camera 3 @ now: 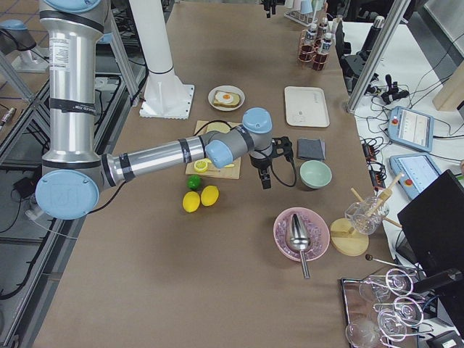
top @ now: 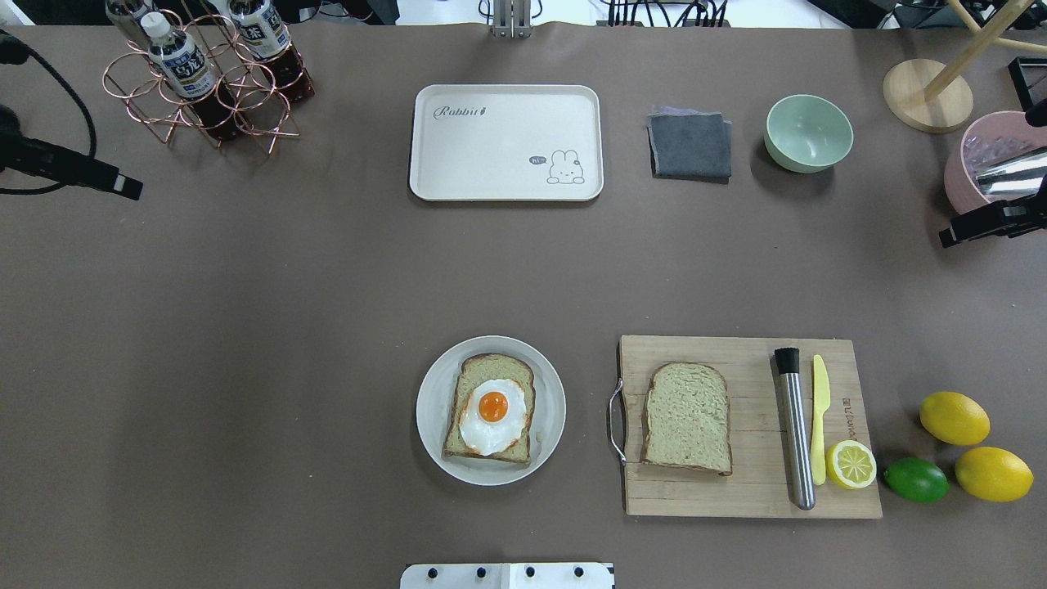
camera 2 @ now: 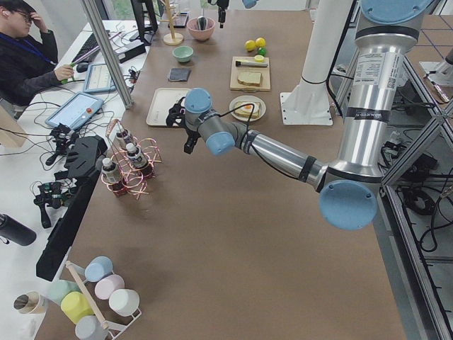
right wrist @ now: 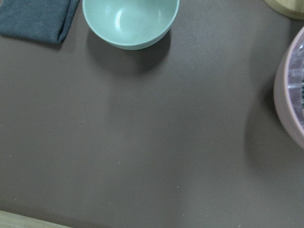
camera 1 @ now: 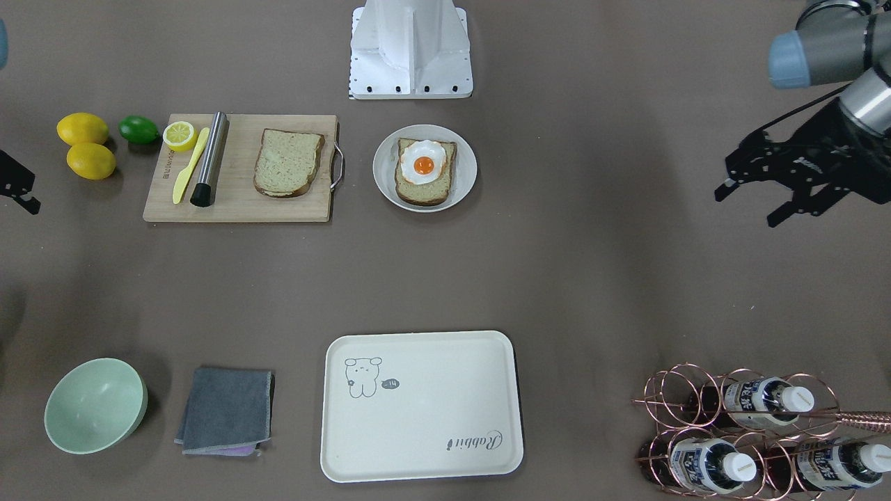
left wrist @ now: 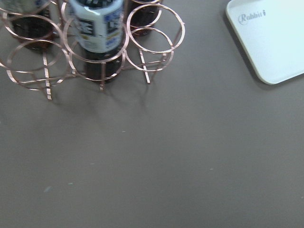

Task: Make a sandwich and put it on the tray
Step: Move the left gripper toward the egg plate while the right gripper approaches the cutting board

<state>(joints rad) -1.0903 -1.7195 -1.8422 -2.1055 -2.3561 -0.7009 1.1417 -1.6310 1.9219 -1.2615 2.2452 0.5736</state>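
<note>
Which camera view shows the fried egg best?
The overhead exterior view: the fried egg lies largest and unobstructed on its bread slice. The front-facing view shows it whole but smaller; both side views show it tiny; the wrist views miss it.

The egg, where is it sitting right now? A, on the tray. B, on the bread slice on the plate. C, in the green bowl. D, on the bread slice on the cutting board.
B: the egg lies on top of the bread slice that sits on the plate.
</note>
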